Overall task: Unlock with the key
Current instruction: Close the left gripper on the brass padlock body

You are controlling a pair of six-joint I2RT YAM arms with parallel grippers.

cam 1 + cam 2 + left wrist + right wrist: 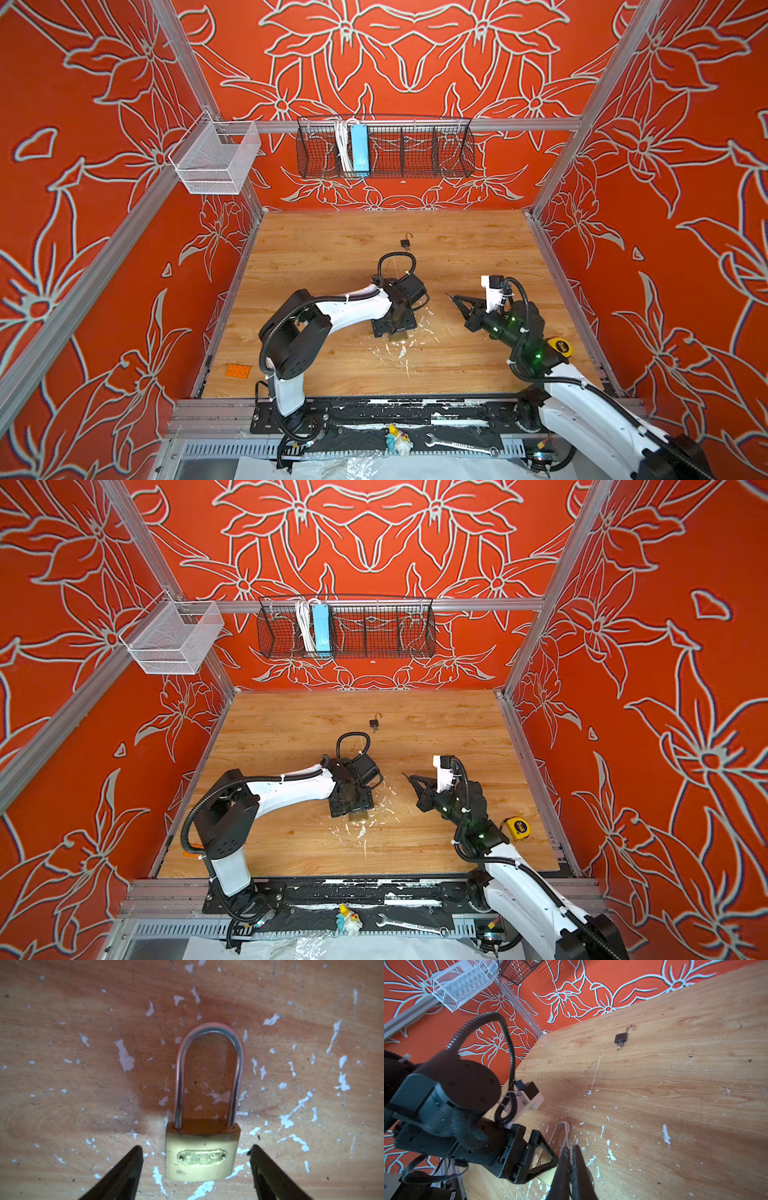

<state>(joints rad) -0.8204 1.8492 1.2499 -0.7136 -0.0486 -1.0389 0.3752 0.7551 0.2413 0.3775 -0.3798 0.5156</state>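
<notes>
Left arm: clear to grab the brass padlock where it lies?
Likely yes. The left gripper is open, and its fingers straddle the brass padlock body without touching it. The lock lies flat on the table, with nothing between it and the fingers.

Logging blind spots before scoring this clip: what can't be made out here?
Brass padlock keyhole: faces away from the left wrist view.
Its body in both top views: mostly under the left tool.
Whether the shut right tool grips anything: too small in top views, blurred in right wrist view.
</notes>
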